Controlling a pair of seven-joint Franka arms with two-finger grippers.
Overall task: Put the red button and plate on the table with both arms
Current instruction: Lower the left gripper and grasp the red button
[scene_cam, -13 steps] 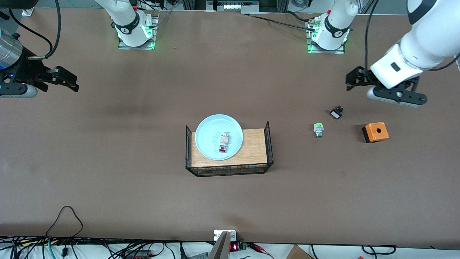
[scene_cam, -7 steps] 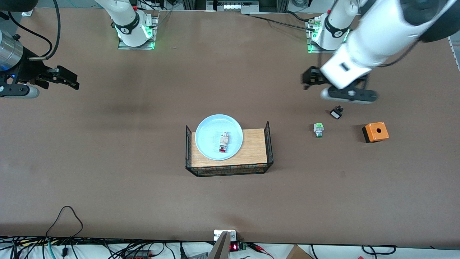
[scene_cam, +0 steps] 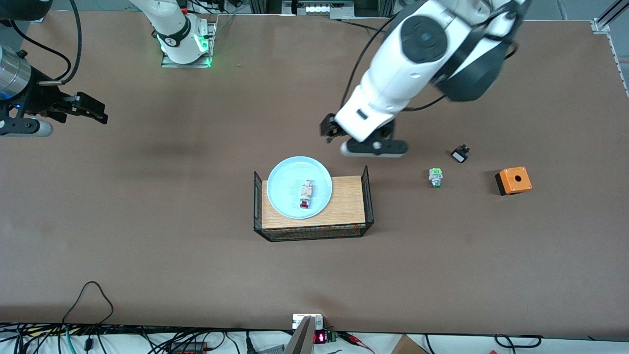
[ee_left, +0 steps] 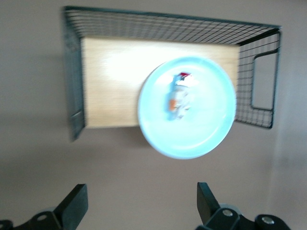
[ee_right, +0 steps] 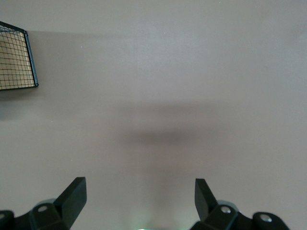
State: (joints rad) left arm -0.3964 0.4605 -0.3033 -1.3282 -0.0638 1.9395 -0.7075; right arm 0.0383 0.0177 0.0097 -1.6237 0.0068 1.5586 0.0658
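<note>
Left gripper [scene_cam: 330, 132], fingers spread and empty, has swung in beside the plate [scene_cam: 299, 187] holding the red button [scene_cam: 305, 203], poised for pickup; right gripper [scene_cam: 93, 109] waits, likewise spread.

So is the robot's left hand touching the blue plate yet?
Apart. In the left wrist view, bare table shows between the open left gripper and the plate.
</note>
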